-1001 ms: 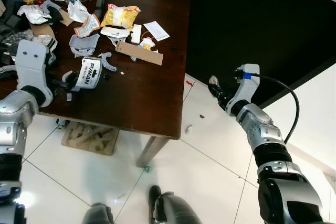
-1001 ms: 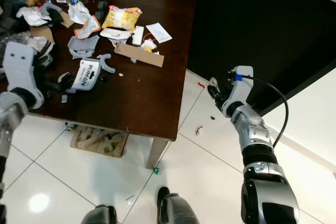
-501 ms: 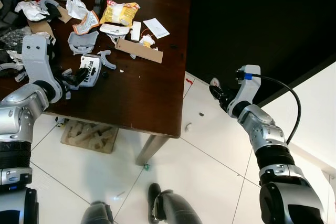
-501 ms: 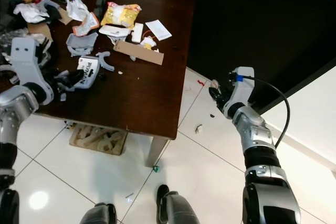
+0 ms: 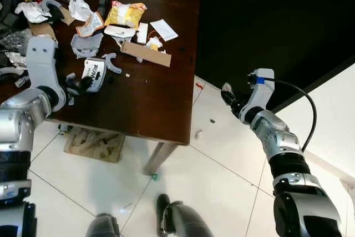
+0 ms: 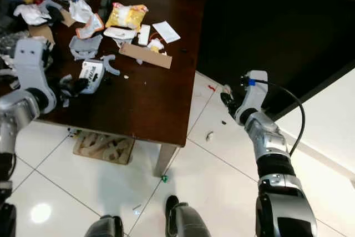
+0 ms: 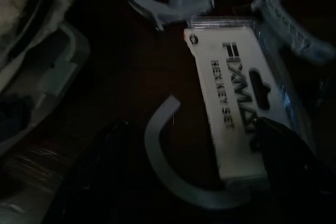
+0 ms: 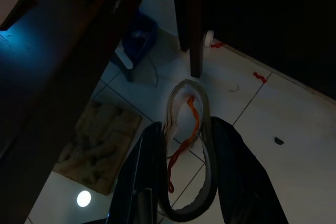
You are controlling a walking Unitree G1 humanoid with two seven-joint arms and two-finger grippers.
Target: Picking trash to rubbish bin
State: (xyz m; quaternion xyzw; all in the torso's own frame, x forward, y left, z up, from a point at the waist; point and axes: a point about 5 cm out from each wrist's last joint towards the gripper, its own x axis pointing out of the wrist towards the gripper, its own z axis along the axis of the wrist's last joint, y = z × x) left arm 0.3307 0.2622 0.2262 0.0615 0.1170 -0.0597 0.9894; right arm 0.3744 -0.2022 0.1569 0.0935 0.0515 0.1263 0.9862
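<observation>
At left of the frame, your left gripper (image 5: 83,83) reaches its open fingers toward the hex key pack (image 5: 95,74) on the counter (image 5: 150,104) to pick it, while your right gripper (image 8: 181,182) has its fingers clamped on a curled wrapper (image 8: 186,145) for binning.

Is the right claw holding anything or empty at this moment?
Holding. In the right wrist view a pale crumpled wrapper with an orange string sits clamped between the right claw's two black fingers, out over the tiled floor beside the table.

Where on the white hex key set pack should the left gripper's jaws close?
On the hex key set pack, across its short width near the end facing the left gripper, coming in low from that end. It lies flat and thin on the table, so its long edges offer grip.
</observation>
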